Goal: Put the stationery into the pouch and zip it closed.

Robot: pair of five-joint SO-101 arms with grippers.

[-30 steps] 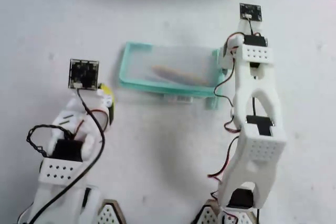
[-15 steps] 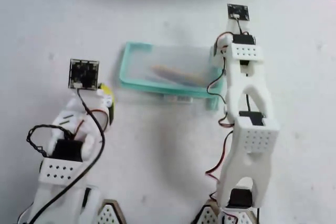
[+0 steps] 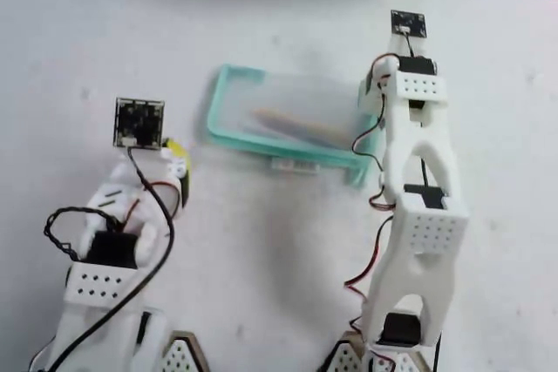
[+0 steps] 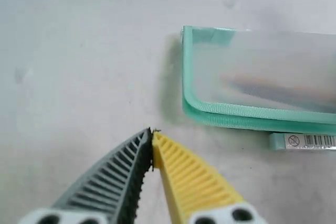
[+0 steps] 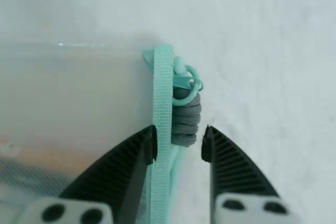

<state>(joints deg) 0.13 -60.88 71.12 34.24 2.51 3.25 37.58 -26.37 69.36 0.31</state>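
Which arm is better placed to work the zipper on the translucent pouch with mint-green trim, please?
Probably the right: the right gripper straddles the grey cord zipper pull and trim at one end of the pouch. The left gripper is shut, over bare white table short of the opposite corner.

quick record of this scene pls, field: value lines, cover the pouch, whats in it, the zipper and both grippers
pouch: clear with teal trim, lying flat on the white table
contents: an orange pencil-like item, seen through the pouch wall
zipper pull: teal ring with a grey cord, at the pouch end by the right arm
right gripper: open, fingers either side of the cord and teal edge
left gripper: shut, empty, apart from the pouch near its other end
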